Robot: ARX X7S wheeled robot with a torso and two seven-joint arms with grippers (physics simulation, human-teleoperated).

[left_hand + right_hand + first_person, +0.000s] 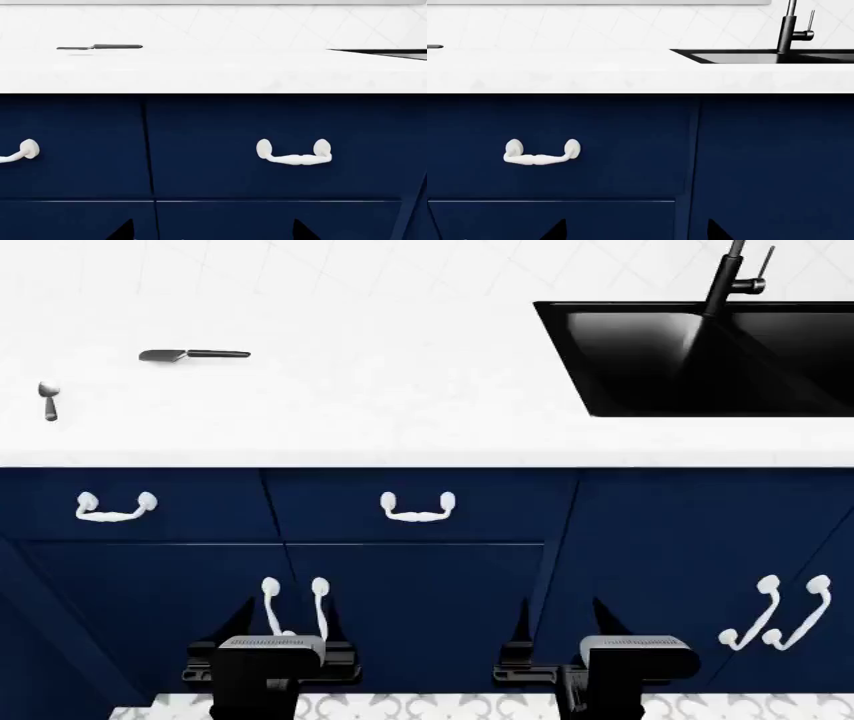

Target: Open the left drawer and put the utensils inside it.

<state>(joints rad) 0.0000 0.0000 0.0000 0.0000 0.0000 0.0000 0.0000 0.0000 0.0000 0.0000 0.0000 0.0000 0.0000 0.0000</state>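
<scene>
Two navy drawers sit side by side under the white counter (400,430), each with one white curved handle. The left drawer (134,505) is shut, its handle (116,506) untouched; the right drawer (420,505) is shut too, with its handle (418,506) facing the arms. Below them are cabinet doors with four upright white handles in two pairs: one pair (294,605) by the left gripper, one pair (781,612) far right.

Two utensils lie on the counter, above the left drawer. The spatula (194,355) lies flat, blade to the left, handle to the right. The spoon (48,400) lies nearer the counter's left end, well apart from the spatula, closer to the front edge.

One black sink (694,390) is set into the counter at right, with one black tap (731,280) behind it.

Both grippers hang low in front of the cabinet doors, touching nothing. The left gripper (283,625) has its two fingers spread and holds nothing. The right gripper (561,625) is likewise spread and empty
</scene>
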